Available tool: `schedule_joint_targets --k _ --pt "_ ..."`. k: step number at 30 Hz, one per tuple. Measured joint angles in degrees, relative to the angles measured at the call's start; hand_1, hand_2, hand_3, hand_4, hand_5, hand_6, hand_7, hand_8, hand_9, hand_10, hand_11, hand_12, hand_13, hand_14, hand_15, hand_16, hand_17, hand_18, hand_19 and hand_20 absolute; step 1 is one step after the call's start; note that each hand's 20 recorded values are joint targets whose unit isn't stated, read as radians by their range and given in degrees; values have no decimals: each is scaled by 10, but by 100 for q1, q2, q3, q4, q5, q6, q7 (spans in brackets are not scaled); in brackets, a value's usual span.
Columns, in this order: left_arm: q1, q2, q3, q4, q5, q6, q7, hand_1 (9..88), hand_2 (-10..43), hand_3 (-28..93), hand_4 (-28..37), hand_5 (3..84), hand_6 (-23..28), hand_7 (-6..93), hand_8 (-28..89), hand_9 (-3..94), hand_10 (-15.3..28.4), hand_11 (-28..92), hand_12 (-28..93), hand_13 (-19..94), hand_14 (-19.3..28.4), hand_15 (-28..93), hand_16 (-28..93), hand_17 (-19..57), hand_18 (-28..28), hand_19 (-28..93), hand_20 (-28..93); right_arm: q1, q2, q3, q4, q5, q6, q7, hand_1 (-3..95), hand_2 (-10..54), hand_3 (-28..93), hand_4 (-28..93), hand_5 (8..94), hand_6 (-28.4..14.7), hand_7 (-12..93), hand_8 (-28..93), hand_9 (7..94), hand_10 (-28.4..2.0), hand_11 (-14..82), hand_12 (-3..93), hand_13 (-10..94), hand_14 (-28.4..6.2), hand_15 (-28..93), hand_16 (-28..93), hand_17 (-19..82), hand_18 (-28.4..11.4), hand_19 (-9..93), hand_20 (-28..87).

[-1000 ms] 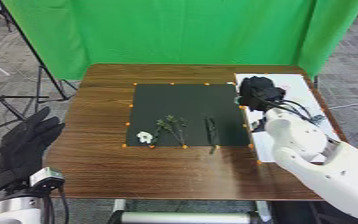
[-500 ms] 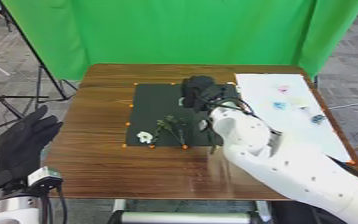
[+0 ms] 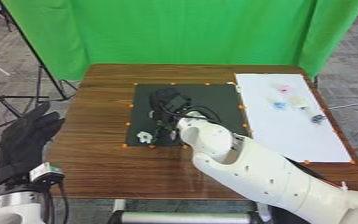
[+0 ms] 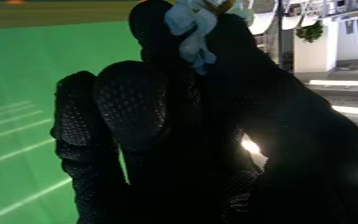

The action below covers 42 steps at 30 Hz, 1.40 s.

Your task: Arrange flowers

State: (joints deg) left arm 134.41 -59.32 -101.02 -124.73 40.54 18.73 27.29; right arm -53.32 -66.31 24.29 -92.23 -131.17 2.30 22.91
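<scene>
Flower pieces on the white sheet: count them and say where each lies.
4: pink one farthest from the robot; blue one nearer, with pale one just right of it; dark one nearest.

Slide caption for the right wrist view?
Black-gloved right hand pinching a pale blue-white flower, green fabric backdrop beyond.

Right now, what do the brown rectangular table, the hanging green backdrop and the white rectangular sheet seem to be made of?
Brown table: wood or wood-look laminate, faintly glossy, by its streaky grain.
Green backdrop: matt cloth, by its soft vertical folds.
White sheet: perhaps paper or thin card, smooth, by its flat, even surface.
</scene>
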Motion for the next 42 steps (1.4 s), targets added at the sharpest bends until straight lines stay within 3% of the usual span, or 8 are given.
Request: schedule_joint_targets --k 12,17,31,42 --pt "-237 -25 111 82 55 -110 -95 237 71 813 -219 448 125 121 -90 393 221 374 91 274 284 677 -164 -83 239 628 39 -238 -444 247 359 -331 -112 10 501 -41 749 -283 740 -1 328 -1 809 -91 236 305 722 -63 699 224 419 -183 932 101" --pt "-312 -18 161 110 55 -119 -94 238 72 811 -220 448 125 121 -89 394 222 374 91 274 284 677 -164 -83 239 628 40 -416 -645 699 543 -711 -485 -54 496 -41 743 -283 737 -2 328 -7 802 -91 238 303 717 -65 700 225 416 -183 932 93" --pt "-372 -18 183 129 55 -151 -99 239 72 812 -218 448 125 120 -89 393 221 375 91 275 284 678 -164 -83 239 628 39 -791 -922 1133 614 -1109 -873 -185 476 -51 743 -283 716 -9 334 -9 776 -101 259 281 700 -72 705 222 402 -185 932 82" --pt "-411 -25 201 138 60 -158 -128 240 72 813 -215 448 125 121 -89 394 221 375 91 277 284 680 -165 -83 239 629 39 -912 -1062 1268 624 -1283 -1140 -168 425 -74 763 -283 661 -28 315 -6 702 -124 331 222 668 -77 722 216 389 -182 932 72"
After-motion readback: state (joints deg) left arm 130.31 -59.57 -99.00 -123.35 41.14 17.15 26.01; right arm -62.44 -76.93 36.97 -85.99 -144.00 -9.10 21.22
